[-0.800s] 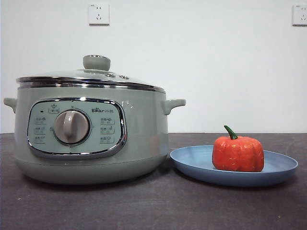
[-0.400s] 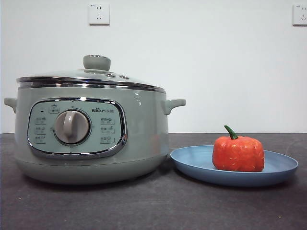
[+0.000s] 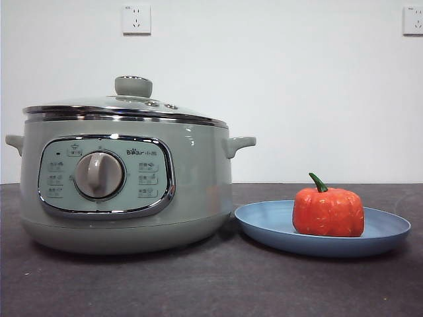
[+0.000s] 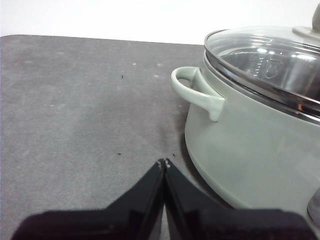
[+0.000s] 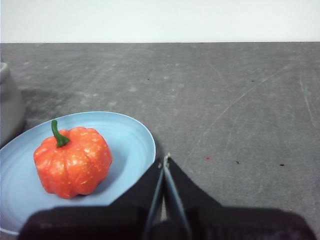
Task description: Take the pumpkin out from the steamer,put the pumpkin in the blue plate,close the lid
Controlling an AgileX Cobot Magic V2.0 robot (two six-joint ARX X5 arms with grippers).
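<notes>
Hands [image 4: 164, 162] [image 5: 165, 157] closed, empty; pumpkin [image 3: 328, 211] on blue plate [image 3: 264, 228].

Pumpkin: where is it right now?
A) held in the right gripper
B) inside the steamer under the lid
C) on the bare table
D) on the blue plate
D: the pumpkin sits upright on the blue plate beside the steamer, whose lid is on; both grippers are shut on nothing.
</notes>
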